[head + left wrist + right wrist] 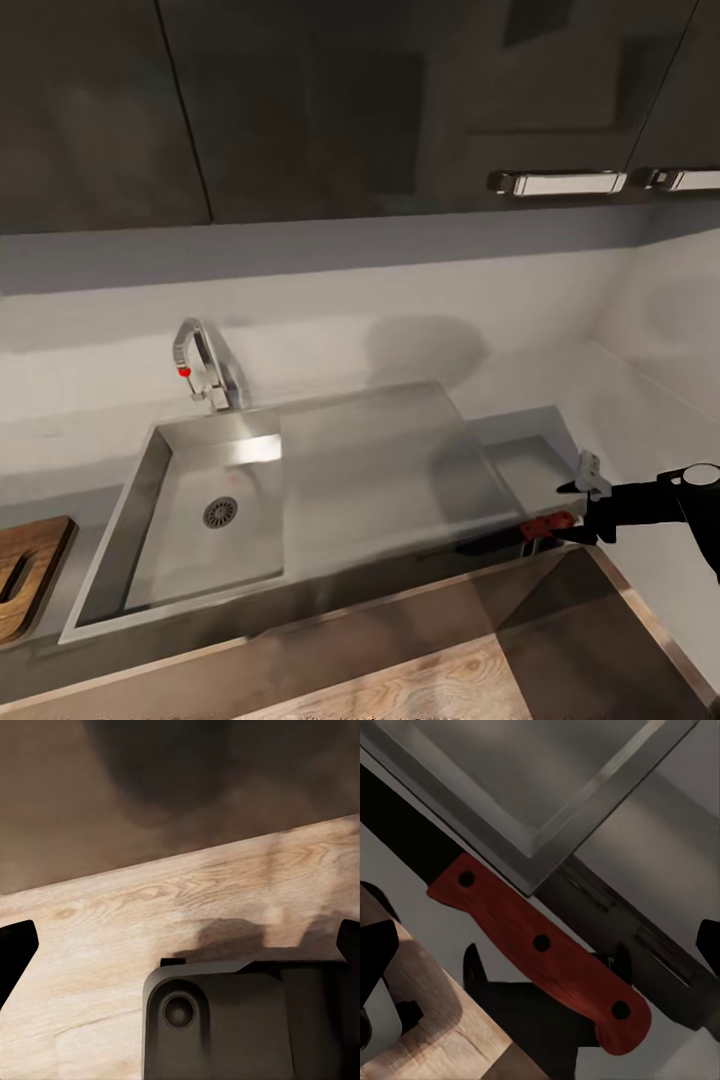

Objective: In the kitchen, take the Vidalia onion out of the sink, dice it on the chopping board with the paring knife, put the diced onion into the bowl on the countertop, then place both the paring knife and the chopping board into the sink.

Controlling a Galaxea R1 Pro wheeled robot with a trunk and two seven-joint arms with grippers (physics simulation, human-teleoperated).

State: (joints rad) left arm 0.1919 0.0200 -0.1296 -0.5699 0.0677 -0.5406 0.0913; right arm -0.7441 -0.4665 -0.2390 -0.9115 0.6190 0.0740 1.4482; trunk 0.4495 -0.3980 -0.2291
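Note:
The paring knife (545,523) lies on the countertop (525,462) by its front edge, along the front of the sink's drainboard (380,470) at its right end, red handle to the right and dark blade pointing left. My right gripper (585,505) hovers at the handle end, open. In the right wrist view the red handle (540,945) lies between its spread fingers (375,960). The sink (110,520) basin holds nothing I can see. A corner of the chopping board (25,580) shows at far left. My left gripper (180,937) hangs open over the wood floor. Onion and bowl are out of view.
A chrome faucet (205,370) with a red knob stands behind the basin. Black upper cabinets with chrome handles (555,183) hang overhead. A side wall closes the counter at the right. The drainboard's corner (532,780) sits close to the knife.

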